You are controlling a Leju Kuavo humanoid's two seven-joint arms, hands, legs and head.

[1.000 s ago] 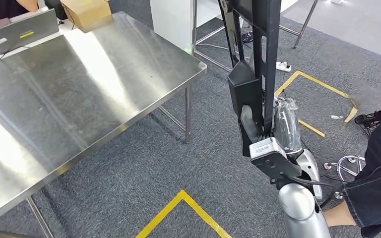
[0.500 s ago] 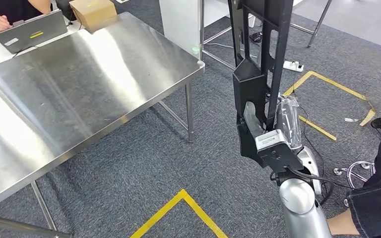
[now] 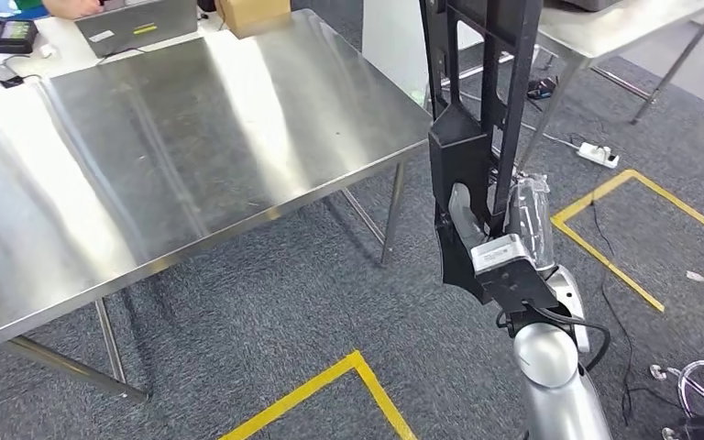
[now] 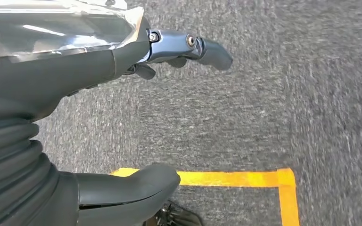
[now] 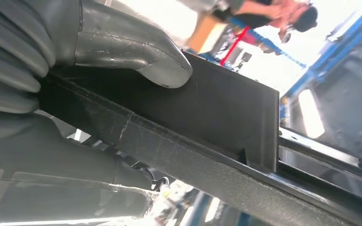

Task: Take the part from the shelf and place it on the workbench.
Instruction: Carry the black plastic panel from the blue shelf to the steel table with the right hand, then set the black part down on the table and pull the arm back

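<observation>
Right hand (image 3: 477, 234) grips long black plastic frame part (image 3: 477, 82), upright | steel workbench (image 3: 147, 156) at 10 o'clock | left hand (image 4: 75, 122) spread, empty

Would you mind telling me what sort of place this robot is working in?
Probably a workshop or robotics test lab: a stainless steel workbench, yellow floor tape marking zones on grey carpet, and a power strip with loose cables.

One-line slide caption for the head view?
Right hand carries the long black part upright beside the steel workbench, above yellow floor tape.
</observation>
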